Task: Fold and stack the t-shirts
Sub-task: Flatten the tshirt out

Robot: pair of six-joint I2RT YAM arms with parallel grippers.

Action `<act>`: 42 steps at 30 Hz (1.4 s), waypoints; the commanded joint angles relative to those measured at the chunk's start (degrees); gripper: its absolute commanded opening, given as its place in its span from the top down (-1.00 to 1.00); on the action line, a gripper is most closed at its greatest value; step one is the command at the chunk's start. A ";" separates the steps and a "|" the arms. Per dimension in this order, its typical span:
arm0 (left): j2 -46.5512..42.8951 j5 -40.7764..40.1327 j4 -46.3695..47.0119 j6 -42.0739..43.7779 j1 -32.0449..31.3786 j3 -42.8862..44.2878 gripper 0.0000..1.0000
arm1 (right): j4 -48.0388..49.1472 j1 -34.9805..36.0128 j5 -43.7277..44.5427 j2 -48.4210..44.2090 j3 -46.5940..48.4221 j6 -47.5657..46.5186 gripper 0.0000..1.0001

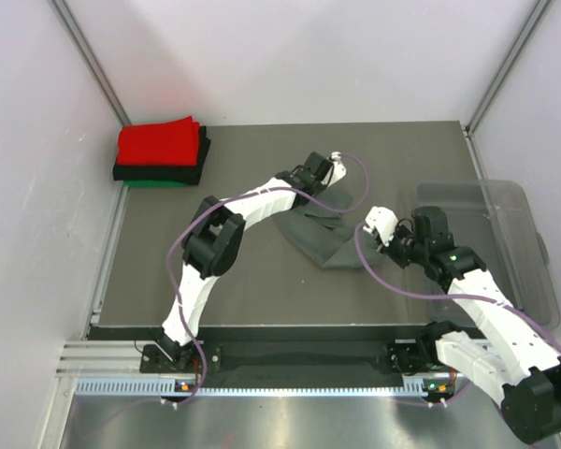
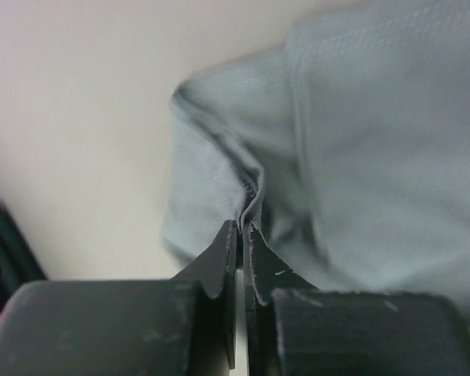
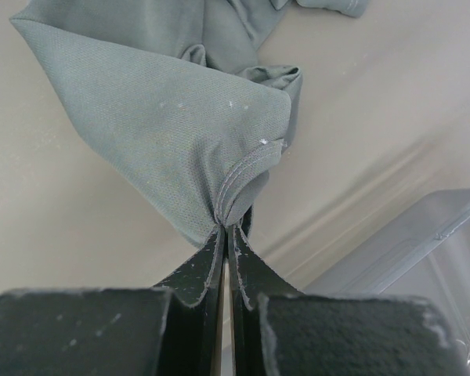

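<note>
Pinching the grey t-shirt (image 1: 316, 239), right gripper (image 3: 225, 235) hovers near clear bin (image 1: 516, 200).

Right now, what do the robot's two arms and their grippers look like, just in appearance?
Both the left arm and right arm have white link shells and bulky black joint housings. A thin purple cable loops loosely along each. The left gripper and right gripper have matte black fingers that taper to thin wedges; the right's are scuffed with pale specks.
</note>
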 commanded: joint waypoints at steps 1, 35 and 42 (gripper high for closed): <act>-12.26 -0.52 4.32 1.64 0.32 -4.40 1.00 | 1.67 -1.02 0.58 -1.02 1.50 0.36 1.00; -81.71 22.86 -28.62 5.07 16.58 -59.61 1.00 | -22.76 -1.28 -6.09 4.43 7.65 -15.98 -0.07; -82.95 22.51 -29.42 4.37 16.58 -57.96 0.46 | -6.10 -1.37 -6.88 9.69 13.63 -5.90 0.17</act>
